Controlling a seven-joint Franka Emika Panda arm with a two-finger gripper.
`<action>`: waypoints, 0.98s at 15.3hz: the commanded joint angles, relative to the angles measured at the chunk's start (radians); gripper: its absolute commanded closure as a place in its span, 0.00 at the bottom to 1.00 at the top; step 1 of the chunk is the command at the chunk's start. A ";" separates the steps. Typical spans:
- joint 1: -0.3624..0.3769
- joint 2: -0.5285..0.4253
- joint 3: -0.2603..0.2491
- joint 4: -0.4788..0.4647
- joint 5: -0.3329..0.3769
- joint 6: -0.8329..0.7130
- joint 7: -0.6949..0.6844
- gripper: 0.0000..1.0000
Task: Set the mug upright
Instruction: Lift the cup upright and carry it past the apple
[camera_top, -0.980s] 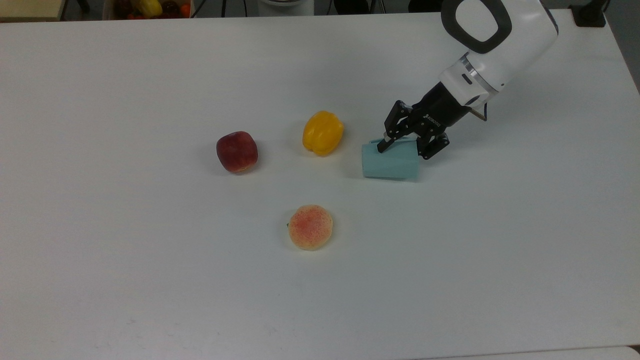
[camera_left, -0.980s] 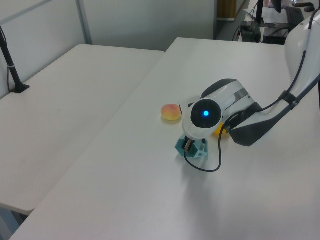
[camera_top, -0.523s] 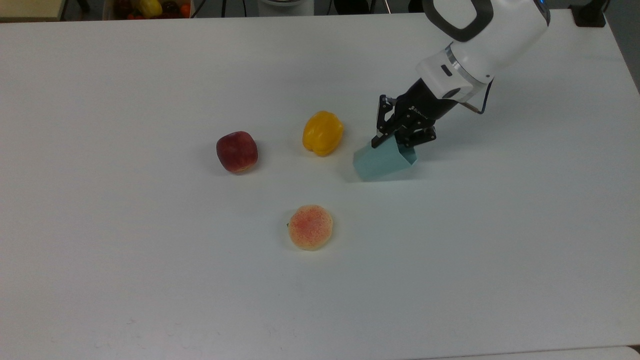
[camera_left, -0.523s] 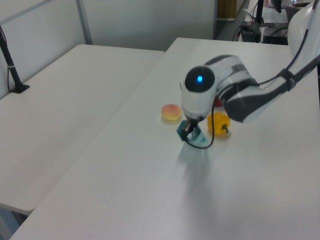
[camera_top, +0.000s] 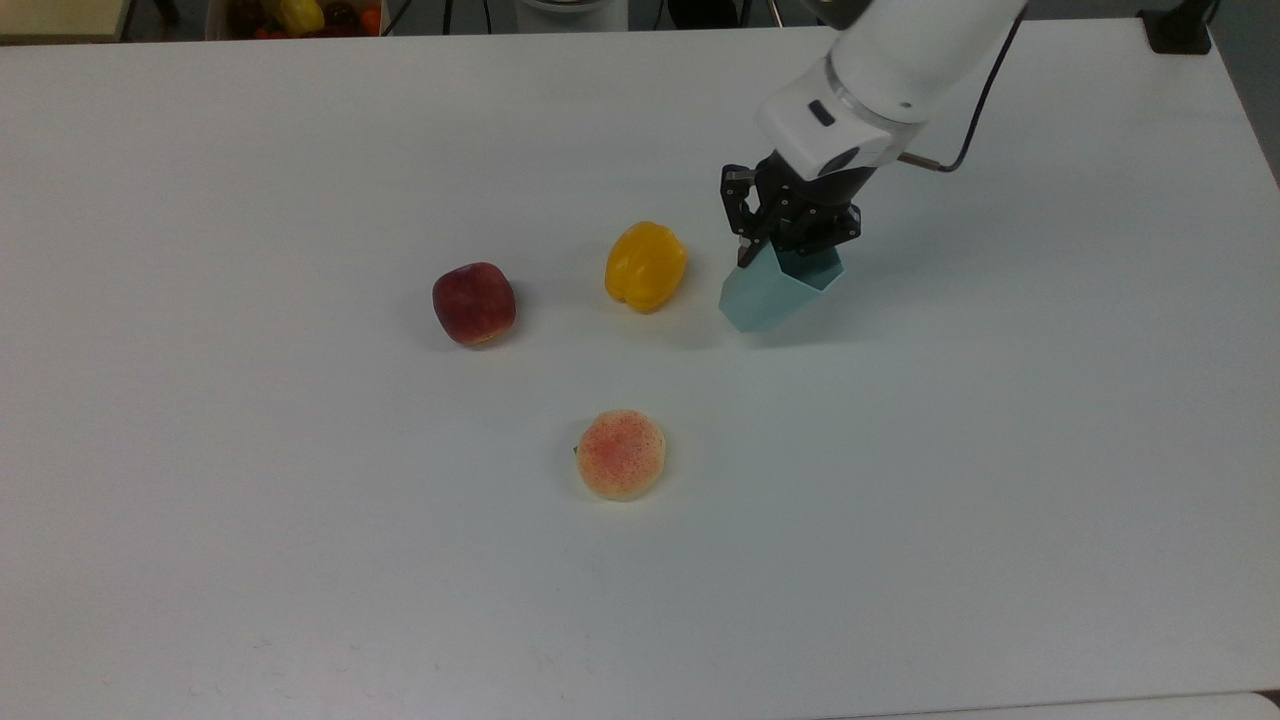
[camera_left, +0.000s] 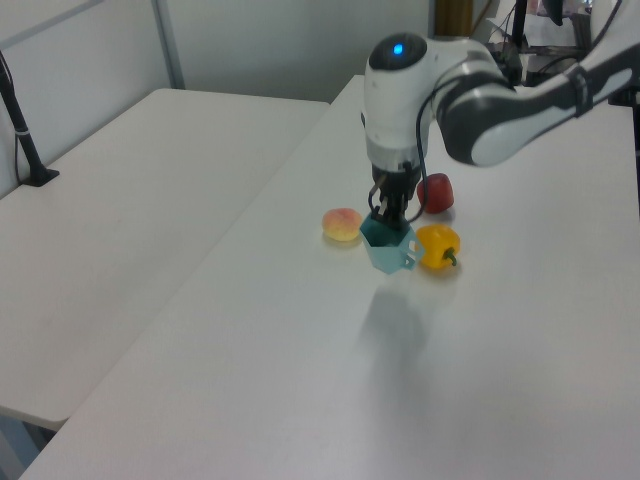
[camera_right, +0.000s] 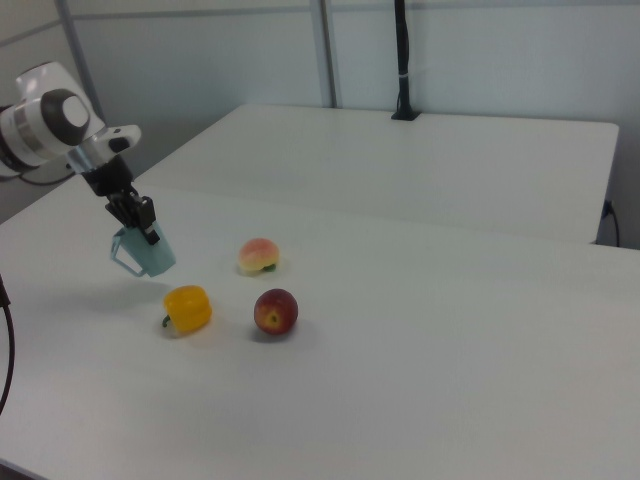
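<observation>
The pale teal faceted mug (camera_top: 775, 292) hangs tilted just above the white table (camera_top: 300, 560), its open rim turned up toward the wrist. My gripper (camera_top: 790, 248) is shut on the mug's rim wall, one finger inside and one outside. In the left view the mug (camera_left: 388, 247) sits under the gripper (camera_left: 386, 215), mouth upward, handle toward the left view's right. In the right view the mug (camera_right: 146, 253) hangs slanted below the gripper (camera_right: 136, 224), with a shadow on the table beneath.
A yellow bell pepper (camera_top: 646, 265) lies close to the mug on the top view's left. A red apple (camera_top: 474, 303) lies further left. A peach (camera_top: 621, 454) lies nearer the front edge. A box of fruit (camera_top: 300, 15) stands beyond the table's far edge.
The mug lay on its side a second ago. The gripper closed on its rim, lifted it and swung it toward upright while the arm rose.
</observation>
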 joint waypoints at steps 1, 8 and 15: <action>-0.110 -0.062 0.000 -0.038 0.222 0.055 -0.295 1.00; -0.285 -0.027 -0.015 -0.038 0.427 0.157 -0.681 1.00; -0.393 -0.058 -0.065 -0.045 0.436 0.124 -0.841 1.00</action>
